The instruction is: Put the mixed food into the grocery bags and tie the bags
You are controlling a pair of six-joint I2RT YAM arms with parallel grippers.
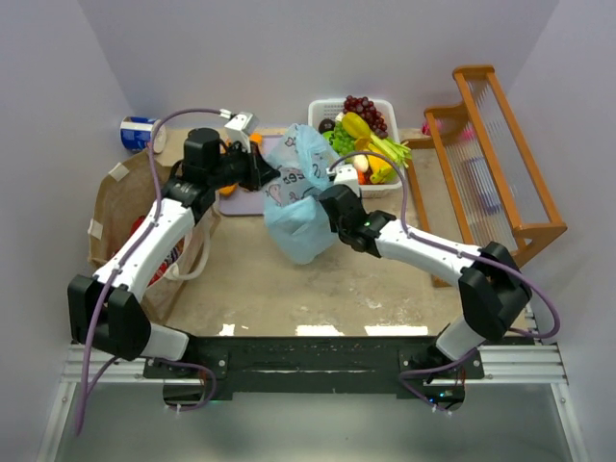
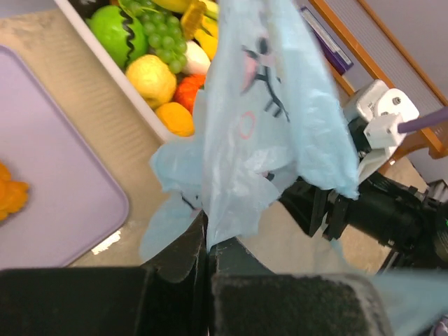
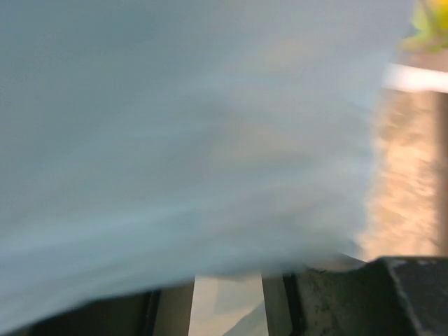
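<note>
The light-blue grocery bag (image 1: 296, 214) with pink prints stands mid-table, its top pulled up toward the back. My left gripper (image 1: 262, 173) is shut on a pinch of the bag's upper film (image 2: 231, 210); its jaws (image 2: 208, 243) meet with the film between them. My right gripper (image 1: 325, 204) presses against the bag's right side. In the right wrist view the blurred bag (image 3: 182, 140) fills the frame and drapes over the fingertips, which stand apart with a gap showing. The mixed food (image 1: 364, 135) lies heaped in a white basket. The brown paper bag (image 1: 120, 207) lies at the left.
The white basket (image 1: 325, 104) stands at the back, right of centre, and shows close by in the left wrist view (image 2: 126, 91). A lilac board (image 2: 56, 203) with orange pieces lies behind the blue bag. A wooden rack (image 1: 496, 154) occupies the right side. A blue can (image 1: 140, 133) sits far left.
</note>
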